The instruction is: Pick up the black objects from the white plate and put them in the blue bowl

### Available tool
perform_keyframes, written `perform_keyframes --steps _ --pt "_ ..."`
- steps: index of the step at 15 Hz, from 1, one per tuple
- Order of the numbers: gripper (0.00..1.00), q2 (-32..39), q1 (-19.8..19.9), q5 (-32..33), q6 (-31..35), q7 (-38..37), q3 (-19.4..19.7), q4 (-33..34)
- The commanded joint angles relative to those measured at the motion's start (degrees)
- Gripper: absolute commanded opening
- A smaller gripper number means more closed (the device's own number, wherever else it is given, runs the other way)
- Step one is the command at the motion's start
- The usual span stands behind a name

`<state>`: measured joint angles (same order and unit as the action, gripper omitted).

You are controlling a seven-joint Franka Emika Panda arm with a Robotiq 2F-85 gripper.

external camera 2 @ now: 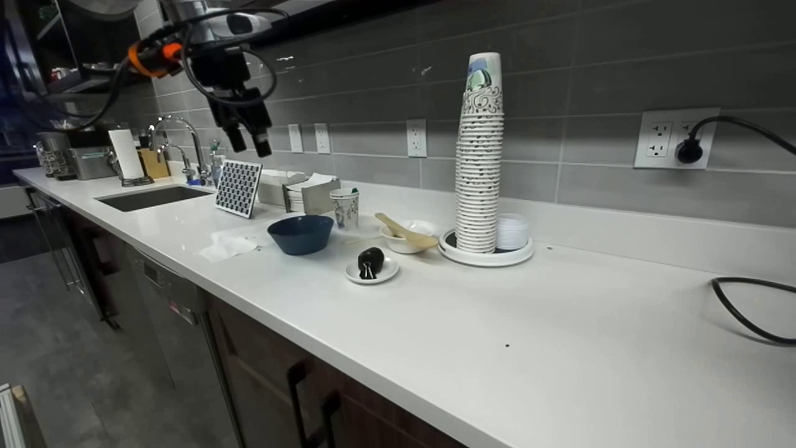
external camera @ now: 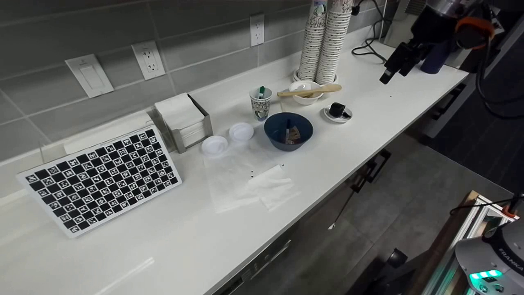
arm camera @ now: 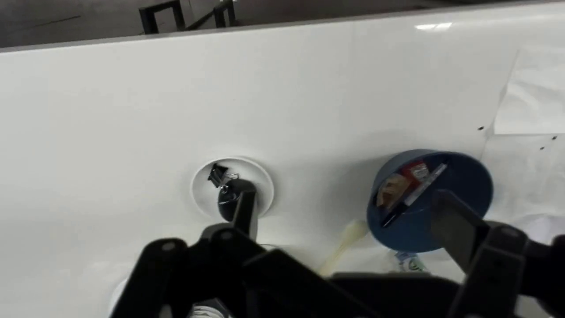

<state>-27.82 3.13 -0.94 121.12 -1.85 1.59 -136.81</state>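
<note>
The black clip [arm camera: 217, 175] and lump [arm camera: 229, 205] are borne by the plate [arm camera: 251, 170], close together; the bowl [arm camera: 470, 185] is set nearby on the worktop [arm camera: 287, 97]. The end effector [arm camera: 344, 201] is held above, jaws wide apart, nothing grasped. If clip and lump were pinched together, one might be dropped; by too low a reach, the plate might be tipped.

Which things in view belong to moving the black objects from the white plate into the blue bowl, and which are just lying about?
Part of the job:
black clip
rounded black object
white plate, under both
blue bowl
hand, open and holding nothing

Just lying about:
stacked cups
wooden spatula
checkered board
napkins
pen, inside the bowl
</note>
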Motion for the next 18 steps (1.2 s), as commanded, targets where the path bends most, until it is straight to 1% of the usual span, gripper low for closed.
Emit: perform_keyframes --steps 1,2,5,7,8,10,11,12,13,15,17,18 --pt "1.0 7.1 2.2 1.0 -1.1 -0.6 2.1 4.0" --pt "1.0 3.1 1.5 0.2 0.6 0.1 1.8 0.9" --pt "1.0 6.6 2.0 0.2 0.5 0.1 2.6 2.4" --pt "1.0 7.0 2.0 0.2 0.4 0.0 2.5 2.8" --pt "1.0 10.0 1.8 0.2 3.1 -0.5 2.1 3.6" --pt "1.0 15.2 2.4 4.6 9.3 0.3 1.4 4.7" --pt "1.0 17.4 2.1 5.1 11.4 2.0 1.8 5.4" --pt "1.0 20.3 2.3 7.1 13.9 3.2 2.0 6.5" --pt "1.0 23.5 2.8 9.5 15.0 3.2 2.1 8.1" --pt "1.0 28.8 2.5 9.6 17.7 6.1 3.2 10.9" --pt "1.0 34.0 2.3 4.9 21.3 10.8 3.8 14.1" --pt "1.0 36.2 2.6 -0.5 20.1 14.8 3.6 16.2"
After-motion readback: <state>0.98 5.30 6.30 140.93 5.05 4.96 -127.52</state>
